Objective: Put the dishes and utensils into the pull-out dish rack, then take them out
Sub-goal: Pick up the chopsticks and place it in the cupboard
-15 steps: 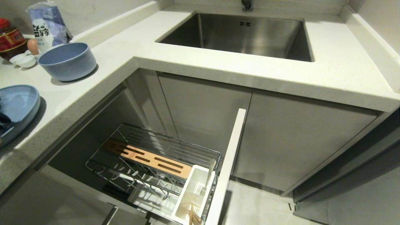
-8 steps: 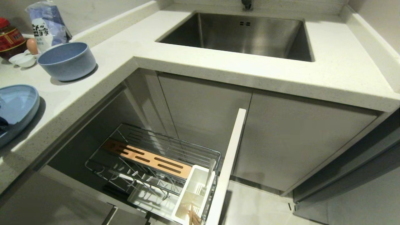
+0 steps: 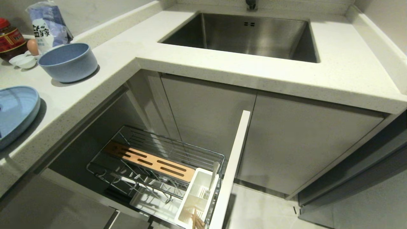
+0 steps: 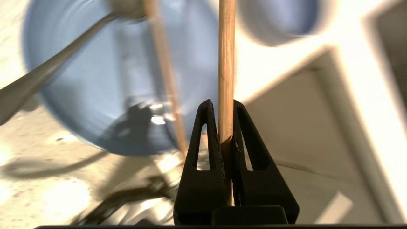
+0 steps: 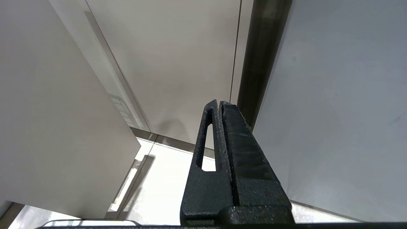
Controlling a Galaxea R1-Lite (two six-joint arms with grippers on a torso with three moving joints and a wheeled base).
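In the left wrist view my left gripper [image 4: 222, 103] is shut on one wooden chopstick [image 4: 226, 63], which points straight out past the fingertips. It hangs above the light-blue plate [image 4: 95, 95], where a second chopstick [image 4: 163, 79] and the silver spoon [image 4: 41, 73] lie. The blue bowl [image 3: 68, 62] stands on the counter beyond the plate [image 3: 16, 111]. The pull-out dish rack [image 3: 152, 165] stands open below, and light wooden sticks [image 3: 196, 221] show in its white caddy [image 3: 197, 197]. My right gripper [image 5: 219, 102] is shut and parked low by the cabinet fronts.
A steel sink [image 3: 251, 35] is set in the counter at the back. A jar [image 3: 11, 39], a bag [image 3: 49, 25], an egg [image 3: 32, 47] and small white saucers [image 3: 24, 60] crowd the far left corner. The drawer's pale front [image 3: 232, 168] juts out over the floor.
The dark tip of my left gripper, seen over the plate at the head view's left edge, has drawn out of that view. Plate, bowl and rack have not moved.
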